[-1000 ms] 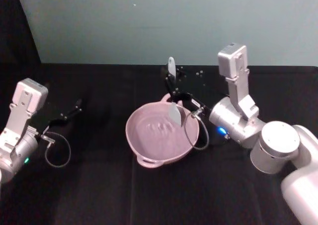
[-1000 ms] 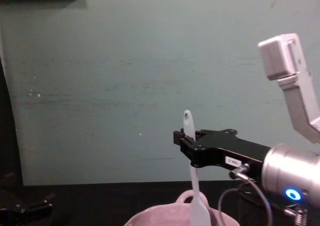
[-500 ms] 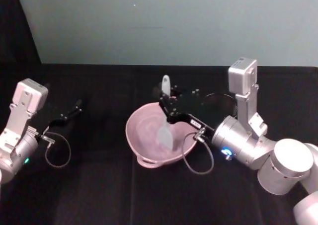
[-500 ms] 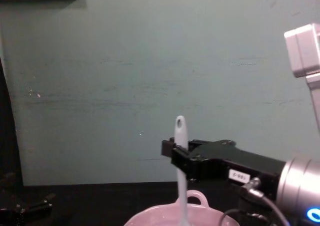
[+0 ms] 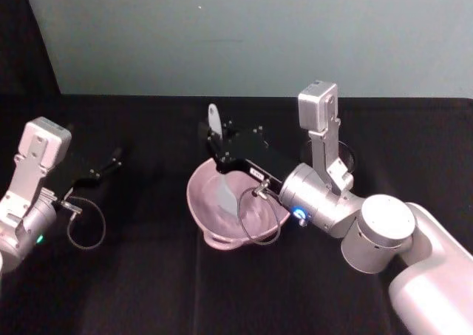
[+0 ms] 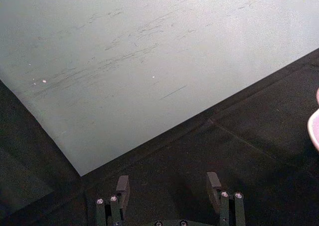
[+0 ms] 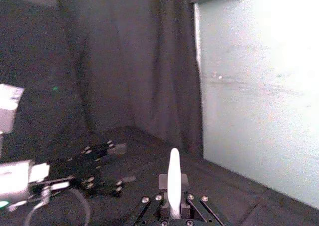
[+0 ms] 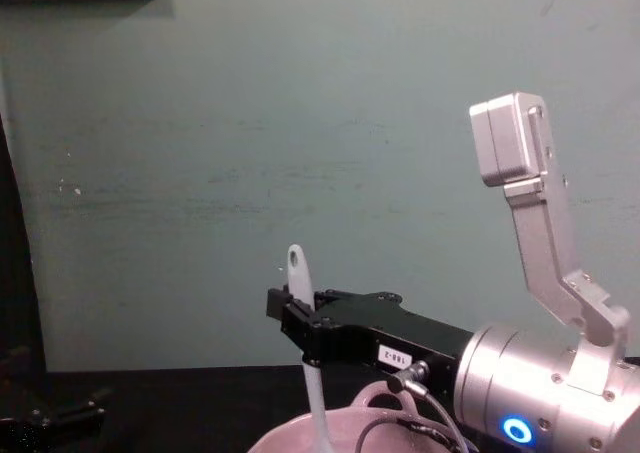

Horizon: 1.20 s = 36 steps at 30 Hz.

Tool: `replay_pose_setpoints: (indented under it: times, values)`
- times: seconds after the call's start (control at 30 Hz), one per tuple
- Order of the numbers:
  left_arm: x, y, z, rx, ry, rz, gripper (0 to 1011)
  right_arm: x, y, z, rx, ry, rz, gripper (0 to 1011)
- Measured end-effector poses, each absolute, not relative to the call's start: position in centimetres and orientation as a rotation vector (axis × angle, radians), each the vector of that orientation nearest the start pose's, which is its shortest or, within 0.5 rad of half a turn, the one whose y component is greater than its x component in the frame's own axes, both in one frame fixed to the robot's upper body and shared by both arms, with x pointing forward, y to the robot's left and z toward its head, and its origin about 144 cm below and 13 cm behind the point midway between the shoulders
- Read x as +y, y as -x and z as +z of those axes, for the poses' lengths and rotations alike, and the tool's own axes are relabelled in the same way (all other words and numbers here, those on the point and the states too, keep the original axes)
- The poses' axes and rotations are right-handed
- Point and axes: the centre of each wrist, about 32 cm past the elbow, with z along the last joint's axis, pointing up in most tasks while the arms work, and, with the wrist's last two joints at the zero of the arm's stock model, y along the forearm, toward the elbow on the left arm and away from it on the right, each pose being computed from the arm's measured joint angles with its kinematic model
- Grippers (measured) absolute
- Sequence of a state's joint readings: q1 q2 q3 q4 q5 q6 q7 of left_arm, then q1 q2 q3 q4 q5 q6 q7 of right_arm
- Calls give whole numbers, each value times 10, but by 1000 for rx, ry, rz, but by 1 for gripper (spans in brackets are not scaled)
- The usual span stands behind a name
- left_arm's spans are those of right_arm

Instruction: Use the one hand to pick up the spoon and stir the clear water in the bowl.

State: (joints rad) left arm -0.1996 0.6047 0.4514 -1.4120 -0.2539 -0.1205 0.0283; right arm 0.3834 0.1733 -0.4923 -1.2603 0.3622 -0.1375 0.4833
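Observation:
The pale pink bowl [image 5: 198,208] sits mid-table, and its rim [image 8: 285,441] shows at the chest view's lower edge. My right gripper [image 5: 220,154] reaches over the bowl's left side, shut on the white spoon [image 5: 214,119]. The spoon stands almost upright, its holed handle end above the fingers [image 8: 296,265] and its paddle head down inside the bowl. The water [image 5: 247,208] is barely visible. In the right wrist view the spoon handle [image 7: 174,178] rises between the closed jaws. My left gripper [image 5: 109,163] rests parked on the left, open [image 6: 168,186] and holding nothing.
Black cloth covers the table, with a teal wall behind. A grey cable loop [image 5: 259,220] from my right wrist hangs over the bowl's near side. Another cable loop [image 5: 85,228] lies by the left arm. The bowl's edge [image 6: 314,128] shows far from the left gripper.
My right gripper has carried the spoon from the bowl's right rim across to its left side, with the paddle head sweeping through the bowl. The left arm has not moved.

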Motion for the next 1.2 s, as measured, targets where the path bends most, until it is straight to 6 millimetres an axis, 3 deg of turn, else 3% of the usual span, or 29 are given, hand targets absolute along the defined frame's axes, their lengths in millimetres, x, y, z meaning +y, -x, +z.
replay_pose_setpoints:
  times: [0.2, 0.43, 0.8, 1.2]
  values:
    - [310, -489, 1140, -285, -304, 1248, 1011, -151, -555, 1156, -71, -120, -754, 117]
    - [310, -489, 1140, -285, -305, 1248, 1011, -165, -565, 1154, -113, -128, -846, 117]
    - [310, -489, 1140, -285, -305, 1248, 1011, -191, -542, 1161, -135, -127, -829, 117]
    - [310, -489, 1140, -285, -304, 1248, 1011, -194, -527, 1173, -10, -155, -724, 116]
